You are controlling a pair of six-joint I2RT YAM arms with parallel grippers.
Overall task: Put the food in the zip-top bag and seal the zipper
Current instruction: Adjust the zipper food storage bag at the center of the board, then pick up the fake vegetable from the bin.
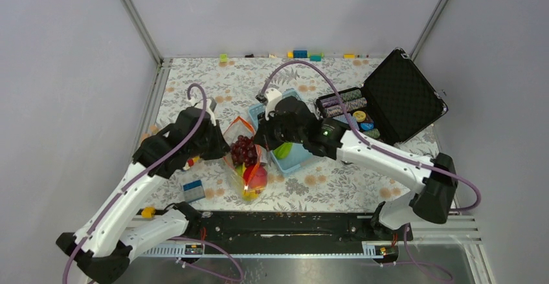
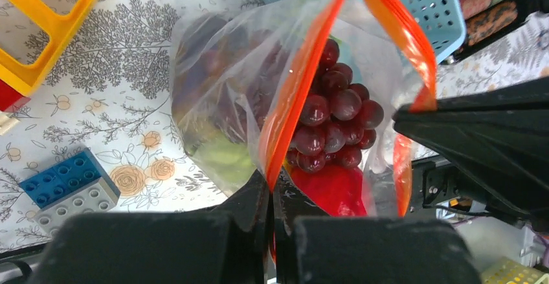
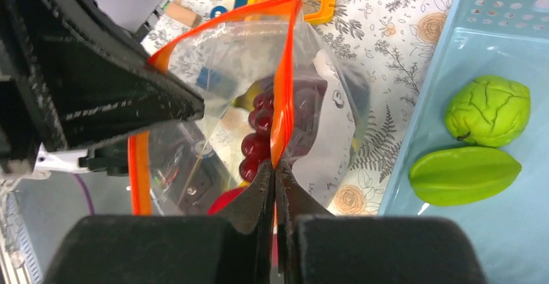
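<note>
The left gripper [image 2: 272, 200] & right gripper [image 3: 276, 184] each pinch the zipper [image 2: 301, 90]; grapes [image 2: 333, 125] half-hide what's below in the zip-top bag [image 2: 207, 70] (red piece [image 2: 330, 190], prob. apple).

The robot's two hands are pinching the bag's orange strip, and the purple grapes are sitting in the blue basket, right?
Not quite. The grapes are inside the zip-top bag, not in the blue basket, as the left wrist view shows. The left gripper and right gripper do pinch the orange strip.

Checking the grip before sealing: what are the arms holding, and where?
The zip-top bag: left jaws pinch one lip of its orange zipper, right jaws the opposite lip, mouth open.
</note>
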